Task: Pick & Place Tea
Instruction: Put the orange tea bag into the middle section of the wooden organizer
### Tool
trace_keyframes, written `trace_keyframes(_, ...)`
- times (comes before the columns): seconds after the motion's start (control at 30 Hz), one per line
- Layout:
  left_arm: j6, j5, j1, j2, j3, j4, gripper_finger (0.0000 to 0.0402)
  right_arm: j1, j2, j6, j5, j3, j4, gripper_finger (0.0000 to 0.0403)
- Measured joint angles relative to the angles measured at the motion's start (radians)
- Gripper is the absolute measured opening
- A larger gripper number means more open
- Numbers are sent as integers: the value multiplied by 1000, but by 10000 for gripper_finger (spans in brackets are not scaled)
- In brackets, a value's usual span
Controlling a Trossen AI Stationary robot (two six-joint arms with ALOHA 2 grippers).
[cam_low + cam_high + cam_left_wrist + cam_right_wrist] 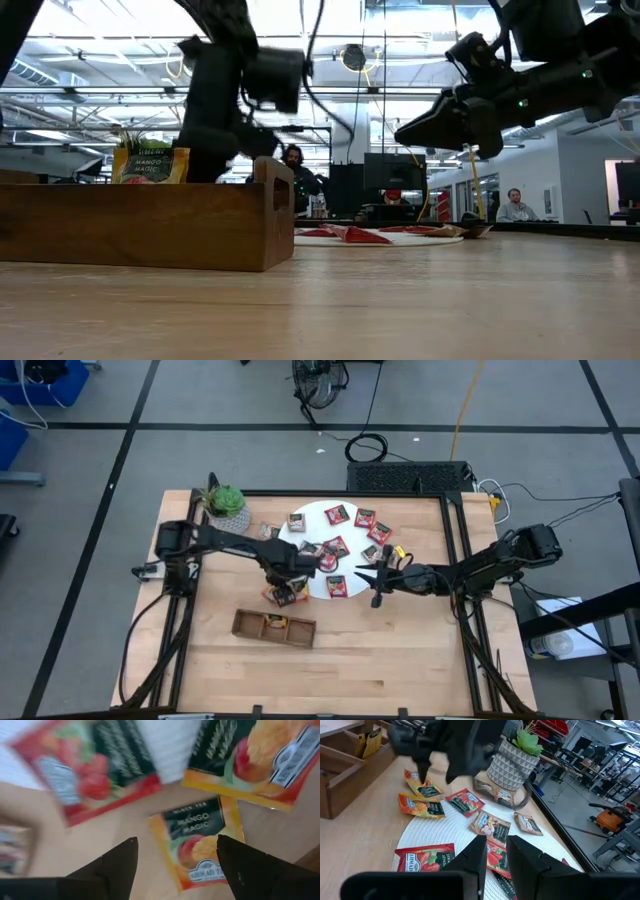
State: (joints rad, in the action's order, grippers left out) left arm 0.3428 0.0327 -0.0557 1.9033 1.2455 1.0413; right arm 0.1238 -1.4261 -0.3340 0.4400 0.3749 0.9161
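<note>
Clearly the left gripper (290, 582) was the one at work: it hung low over the near-left edge of the white disc (318, 520), its fingers (117, 865) spread wide with nothing between them. A yellow mango sachet (200, 840) lay flat on the wooden surface (400, 650) right under the gap, with another orange sachet (250, 755) and a red sachet (85, 770) overlapping the disc's rim just beyond. Judging by that stance, the fingers stood open so as to straddle the mango sachet for a pick.

Most of the tea (337, 514) lay scattered over the disc, a few packets near the potted plant (225, 502) at the far left. One yellow packet (150, 165) already stood in the wooden tray (273, 627), which sat just nearer than the left gripper, presumably where the tea belonged.

The right gripper (373, 578) waited at the disc's right edge above the red packets, its fingers (470, 860) nearly closed and holding nothing.
</note>
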Motion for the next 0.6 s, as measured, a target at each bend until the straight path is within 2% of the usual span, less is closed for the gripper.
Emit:
trace_keyframes(0.23,23,68,13,95,5,13,264,0,0,0,0,0,0,61)
trace_keyframes(0.47,52,20,18,116,5,16,247,0,0,0,0,0,-1,61)
trace_keyframes(0.6,59,-5,21,118,5,15,212,0,0,0,0,0,-1,61)
